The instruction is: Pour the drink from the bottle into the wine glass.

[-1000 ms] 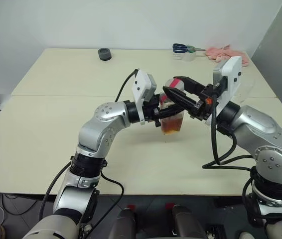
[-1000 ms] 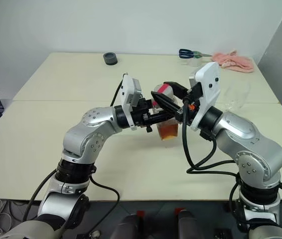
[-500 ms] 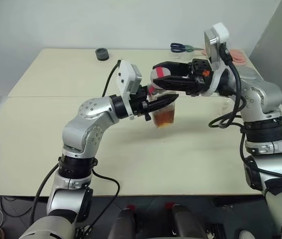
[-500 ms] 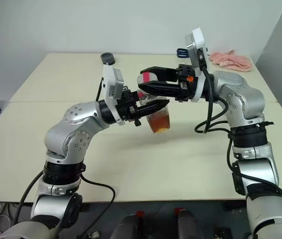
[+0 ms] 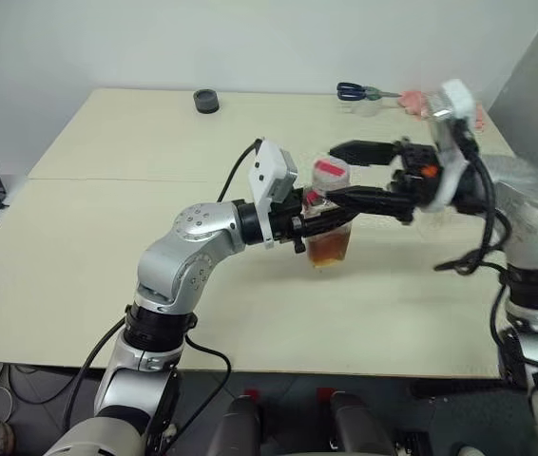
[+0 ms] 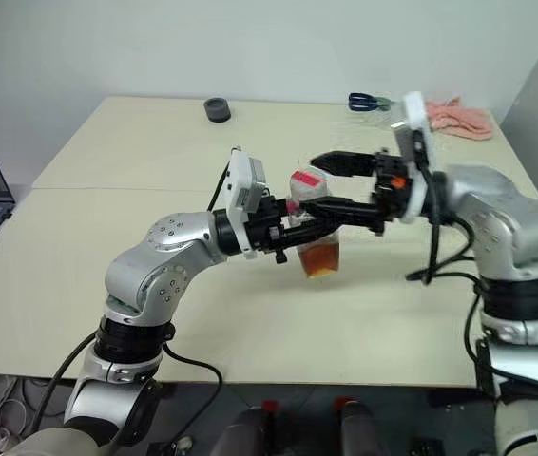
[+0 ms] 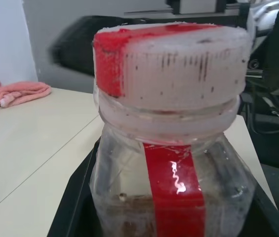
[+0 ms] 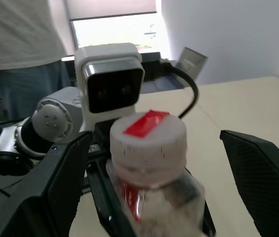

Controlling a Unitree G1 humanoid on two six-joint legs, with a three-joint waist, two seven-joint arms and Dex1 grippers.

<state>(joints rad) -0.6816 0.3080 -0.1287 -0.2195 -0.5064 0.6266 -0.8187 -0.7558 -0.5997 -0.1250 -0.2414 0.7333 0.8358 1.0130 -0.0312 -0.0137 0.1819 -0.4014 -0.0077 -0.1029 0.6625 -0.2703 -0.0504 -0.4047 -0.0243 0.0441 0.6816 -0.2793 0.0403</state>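
Amber drink (image 5: 329,251): sitting low in the bottle I am holding, none of it poured yet.
Bottle (image 5: 327,217): I am holding it upright well above the table (image 5: 107,237), near the middle, about 12 o'clock from me.
Left gripper (image 5: 318,215): I am clamping it tight around the bottle's body, below the neck, reaching in from 9 o'clock.
Cap (image 8: 148,138): whitish with a red strip across the top, still sitting on the wide neck, so I judge the opening step is not finished.
Right gripper (image 6: 324,185): I am holding it spread wide at cap height, coming in from 3 o'clock; one finger is passing on the far side of the cap, the other on the near side, and nothing is gripped in it.
Wine glass: I cannot make it out with certainty; a faint clear shape is hiding behind my right arm toward 2 o'clock.
Far edge: scissors (image 5: 356,91) and a pink cloth (image 6: 457,115) are lying at about 1 o'clock, a small dark round thing (image 5: 205,100) at 11 o'clock.
Left to do: taking the cap off, bringing the bottle to the glass, tipping, pouring.
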